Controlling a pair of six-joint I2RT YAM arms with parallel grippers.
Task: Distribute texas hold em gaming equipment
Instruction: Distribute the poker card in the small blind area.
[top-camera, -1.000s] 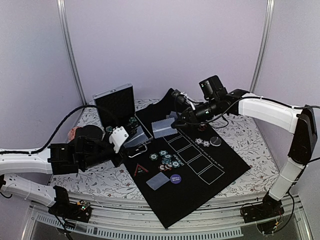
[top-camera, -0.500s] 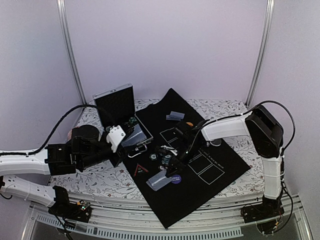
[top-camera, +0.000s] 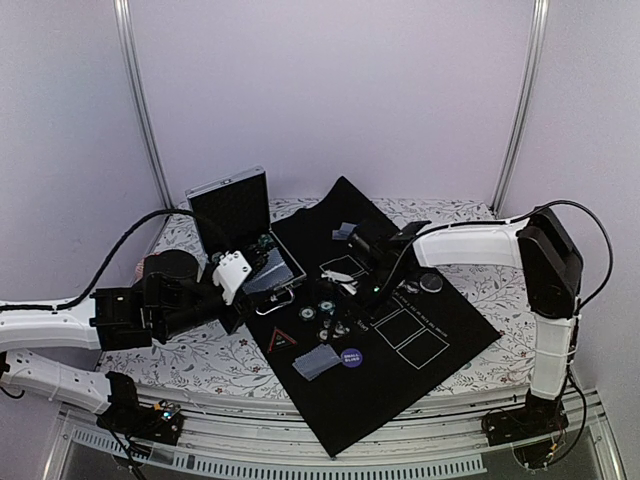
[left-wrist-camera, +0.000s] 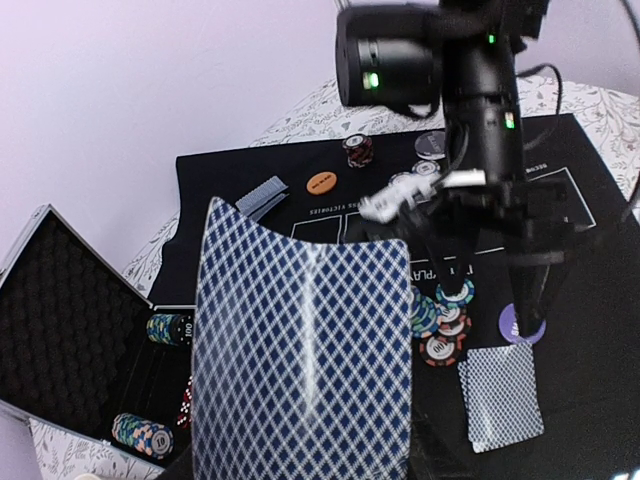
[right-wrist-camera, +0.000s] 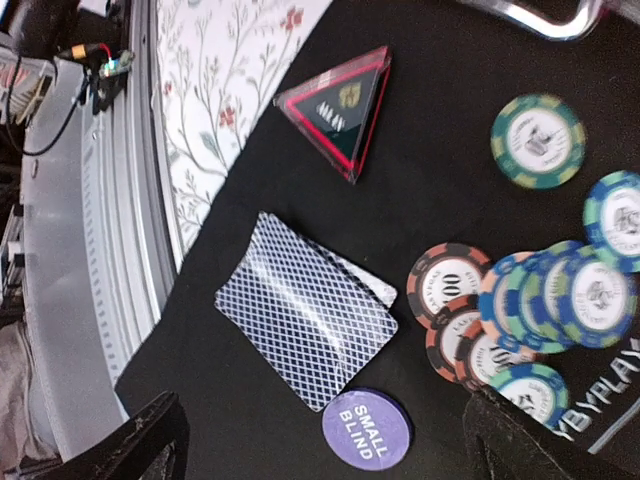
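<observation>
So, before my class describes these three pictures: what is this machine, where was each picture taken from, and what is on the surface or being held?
It is two robot arms at a table. One picture looks down from above and behind them; the other two come from a camera on each wrist. On the black mat lie poker chips, a pile of cards, a purple button and a red-edged triangle; a silver case stands open on the left. The left tool holds a deck of playing cards. The right tool hangs open above the mat, empty.
</observation>
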